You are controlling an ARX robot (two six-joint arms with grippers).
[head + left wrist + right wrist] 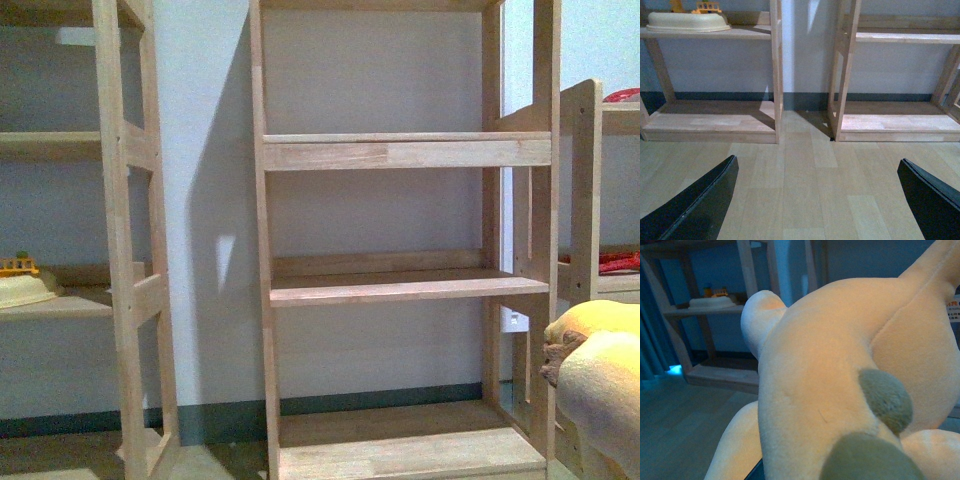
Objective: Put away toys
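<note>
Showing the plush animal (600, 370) low, just right of the wooden shelf unit (405, 290), and crowding the right wrist view, hiding the right gripper, so leaving its grip impossible to tell. Carrying a white tag (953, 310), print too small for reading. Holding the left gripper (815, 200) spread wide.

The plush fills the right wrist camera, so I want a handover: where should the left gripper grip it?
Probably the pale rounded limb sticking out of the plush, approached from the robot's left: it protrudes clear of the bulky body and looks narrow enough for the open left gripper.
</note>
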